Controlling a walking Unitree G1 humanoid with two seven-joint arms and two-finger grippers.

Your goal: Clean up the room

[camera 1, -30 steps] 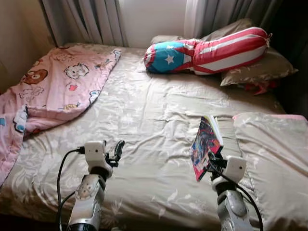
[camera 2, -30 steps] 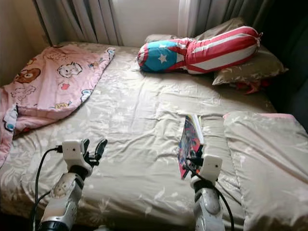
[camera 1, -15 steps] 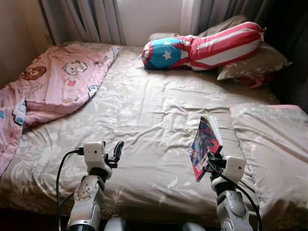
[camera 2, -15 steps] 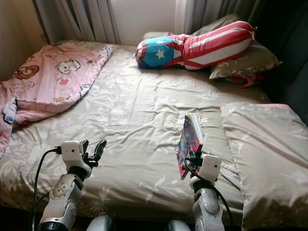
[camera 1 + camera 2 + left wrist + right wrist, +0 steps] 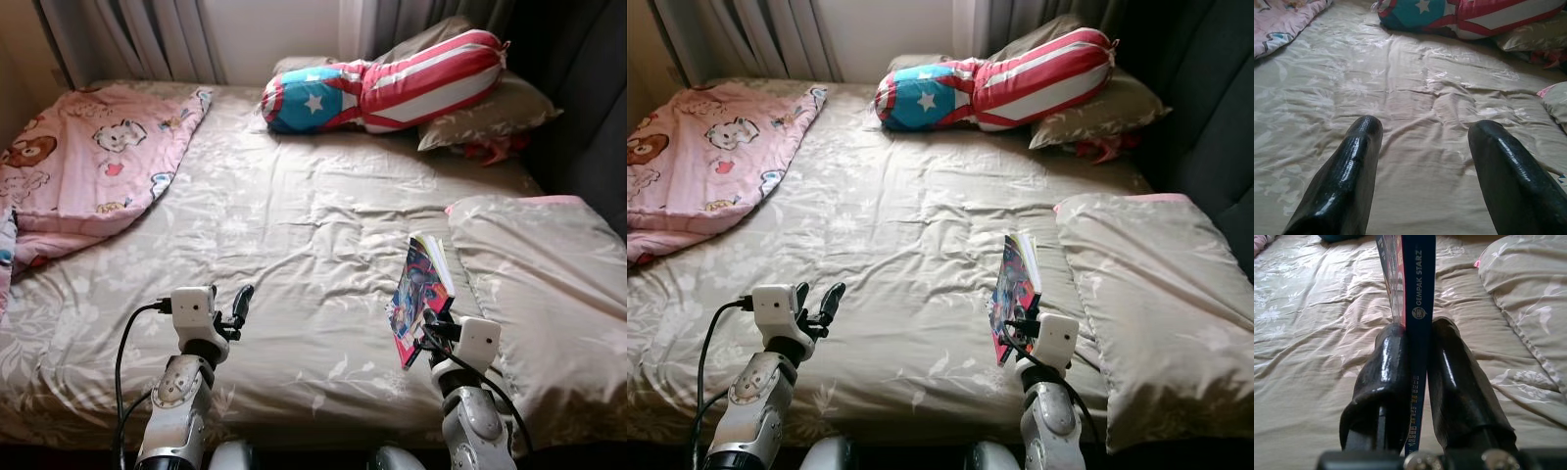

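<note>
Above the near edge of the bed (image 5: pixel 294 245), the right gripper (image 5: pixel 428 328) pinched a comic book (image 5: pixel 419 294) and held it upright over the beige floral sheet; in the right wrist view its two black fingers (image 5: pixel 1382 382) pressed against both sides of the blue spine (lettered "GEMPAK STARZ"), with the cover showing beside it. Just beside the book on the robot's right lay a folded beige blanket (image 5: pixel 539 274). The left gripper (image 5: pixel 240 304) hung over the sheet on the left side, its fingers (image 5: pixel 1347 176) spread wide with nothing between them. At the head of the bed a stars-and-stripes bolster (image 5: pixel 382 83) leaned against a beige pillow (image 5: pixel 490 113), with something red tucked below that pillow. A pink cartoon-print blanket (image 5: pixel 78 157) was bunched along the far left side, near the curtains (image 5: pixel 127 39)
</note>
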